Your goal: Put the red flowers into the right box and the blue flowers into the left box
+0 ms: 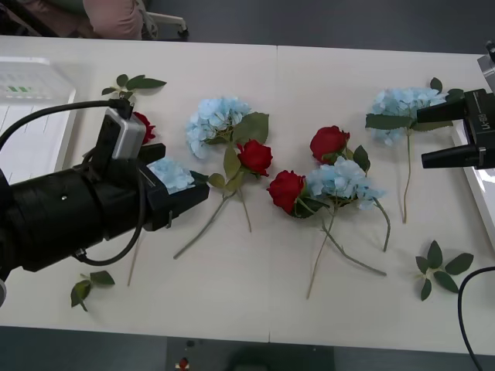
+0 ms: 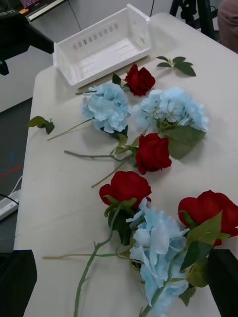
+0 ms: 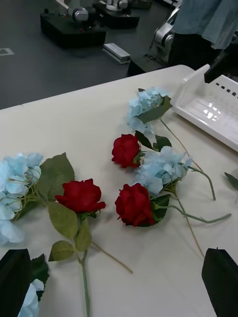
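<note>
I have the left gripper (image 1: 186, 193) high over the table at about nine o'clock, fingers spread wide with nothing between them — it sits over a blue flower (image 1: 172, 175), which I judge the likeliest first pick since the left box (image 1: 31, 116) lies close behind it at ten o'clock. The right gripper (image 1: 445, 139) hangs at three o'clock, also open and empty, beside another blue cluster (image 1: 402, 104). Three of the four red flowers (image 1: 286, 189) and the remaining blue ones lie mixed at the centre, stems crossing. The right box (image 3: 213, 111) waits empty at the table's right edge — nothing sorted yet.
</note>
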Robot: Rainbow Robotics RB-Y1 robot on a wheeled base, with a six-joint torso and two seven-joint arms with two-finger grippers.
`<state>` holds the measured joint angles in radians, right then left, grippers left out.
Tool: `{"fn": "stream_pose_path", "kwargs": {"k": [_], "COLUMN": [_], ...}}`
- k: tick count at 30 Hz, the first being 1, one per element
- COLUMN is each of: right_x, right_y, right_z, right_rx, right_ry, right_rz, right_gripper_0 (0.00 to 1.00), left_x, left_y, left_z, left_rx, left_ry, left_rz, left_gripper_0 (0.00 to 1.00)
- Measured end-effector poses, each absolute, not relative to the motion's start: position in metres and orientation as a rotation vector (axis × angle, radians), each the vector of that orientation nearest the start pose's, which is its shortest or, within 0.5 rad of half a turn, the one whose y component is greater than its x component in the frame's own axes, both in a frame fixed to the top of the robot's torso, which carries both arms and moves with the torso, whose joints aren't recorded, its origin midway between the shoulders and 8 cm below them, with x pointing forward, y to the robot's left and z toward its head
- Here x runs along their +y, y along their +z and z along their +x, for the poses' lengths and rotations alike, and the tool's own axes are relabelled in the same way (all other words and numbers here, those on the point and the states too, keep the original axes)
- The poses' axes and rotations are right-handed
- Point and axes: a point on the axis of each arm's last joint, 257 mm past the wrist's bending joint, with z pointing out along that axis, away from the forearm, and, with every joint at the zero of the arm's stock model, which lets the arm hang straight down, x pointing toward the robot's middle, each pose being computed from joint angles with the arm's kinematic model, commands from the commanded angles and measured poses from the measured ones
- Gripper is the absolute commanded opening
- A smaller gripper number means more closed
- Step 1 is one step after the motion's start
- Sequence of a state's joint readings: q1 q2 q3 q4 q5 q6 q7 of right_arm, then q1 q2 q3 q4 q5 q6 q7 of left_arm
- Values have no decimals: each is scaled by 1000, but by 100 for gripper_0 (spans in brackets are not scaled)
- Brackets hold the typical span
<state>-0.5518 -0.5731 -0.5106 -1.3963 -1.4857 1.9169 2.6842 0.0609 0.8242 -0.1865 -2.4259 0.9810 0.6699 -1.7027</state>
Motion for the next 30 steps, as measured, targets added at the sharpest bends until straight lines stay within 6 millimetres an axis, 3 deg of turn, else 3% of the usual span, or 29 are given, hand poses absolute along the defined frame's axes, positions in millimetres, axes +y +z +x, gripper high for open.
{"fn": "stream_pose_path", "kwargs": {"k": [5,15,19,25,27,30], "right_x": [-244,-253,-266,-295,-303,-317], "right_y": [-92,-109,-115,-136,-146,-164], "right_z": [436,435,440,467,476,488], "right_rx": [1680,1743,1797,1950,2069,2305], "right_ry": [770,758,705,541,537,557], "right_rz": [-1294,-1279,-1273,-1190,-1072,-746], "right_gripper_0": [100,100,100,100,100,100], "left_x": [102,195,230,288,303,319], "left_y": [-91,-66,-86,-125,-138,-156], "left_z": [389,413,423,450,462,480], "left_rx": [1691,1851,1978,2121,2154,2186], "left_ry": [-511,-366,-375,-359,-351,-314], "left_rz": [754,691,602,440,402,418], "left_gripper_0": [100,100,100,100,100,100]}}
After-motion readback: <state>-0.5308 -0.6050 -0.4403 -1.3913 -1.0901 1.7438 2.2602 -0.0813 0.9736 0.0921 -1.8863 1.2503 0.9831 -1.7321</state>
